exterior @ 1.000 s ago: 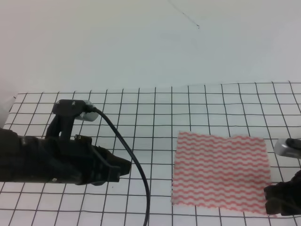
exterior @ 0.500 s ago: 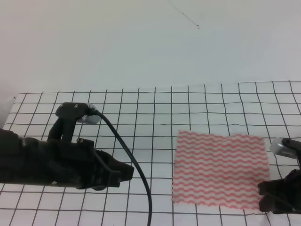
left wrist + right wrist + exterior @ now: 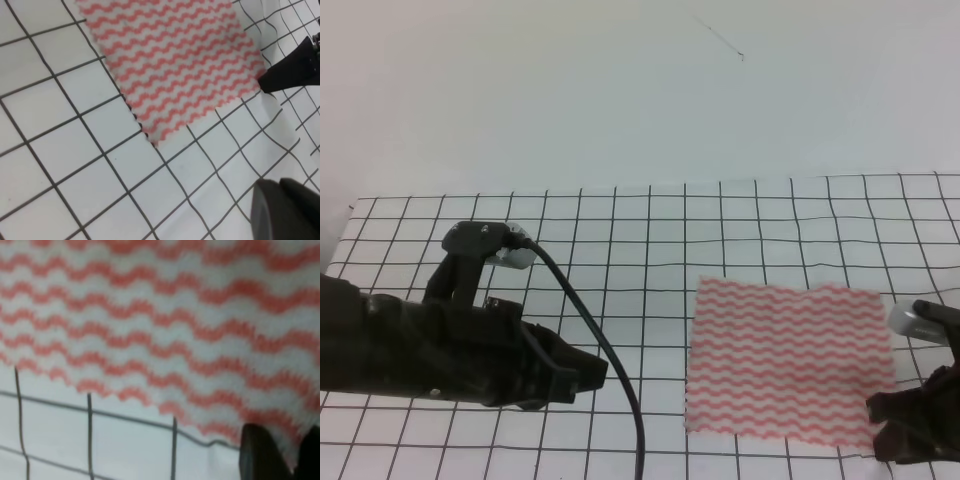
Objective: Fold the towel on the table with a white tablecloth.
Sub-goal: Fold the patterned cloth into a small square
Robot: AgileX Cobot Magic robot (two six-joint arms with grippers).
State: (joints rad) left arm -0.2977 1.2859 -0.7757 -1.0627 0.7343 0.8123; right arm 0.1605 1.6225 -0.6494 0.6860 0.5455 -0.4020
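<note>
The towel [image 3: 788,365], a thin cloth with pink-red and white wavy stripes, is laid out flat on the white tablecloth [image 3: 650,230], right of centre in the high view and covering a few of the black grid squares. Its edges look pinked, which is seen best from the left wrist camera [image 3: 170,65], where the near corner is shown lying flat on the grid.

The right gripper [image 3: 885,425] is parked at the towel's near right corner, low against the table [image 3: 400,215]. In the right wrist view the dark fingertips [image 3: 260,452] are seen on either side of the towel's edge, so the corner seems to be pinched between them, though only the very tips are caught in the picture and it's a bit blurry. The same claw is spotted from the left wrist camera as a dark wedge [image 3: 292,70] touching that corner.

The left gripper [image 3: 590,372] is held low over bare tablecloth, well apart from the towel, pointed toward it. Its fingers look drawn together with nothing between them. A black cable [image 3: 595,340] is looped from its wrist down past the frame's bottom edge.
</note>
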